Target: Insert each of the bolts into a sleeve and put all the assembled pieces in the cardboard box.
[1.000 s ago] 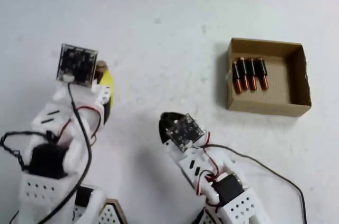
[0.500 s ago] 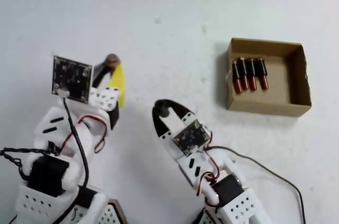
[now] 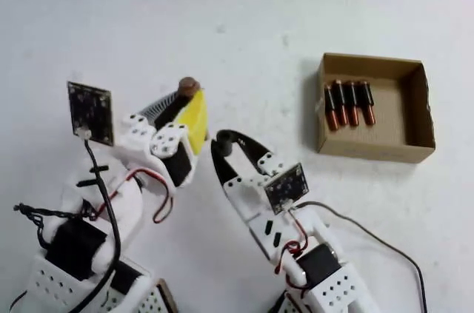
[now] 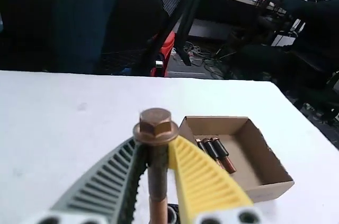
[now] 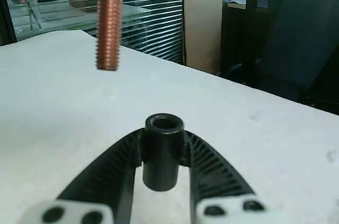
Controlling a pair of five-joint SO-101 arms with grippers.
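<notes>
One white table (image 3: 222,32), dark chair (image 5: 296,33) beyond, possibly blinds (image 5: 151,7)

Left gripper (image 3: 185,98), clamping bolt (image 4: 156,128), and right gripper (image 3: 222,143), clamping sleeve (image 5: 163,150), sit just beside each other. Bare table (image 3: 244,54) runs from them right to the cardboard box (image 3: 374,152). Inside, four assembled pieces (image 3: 348,103) take the left side; right side open
</notes>
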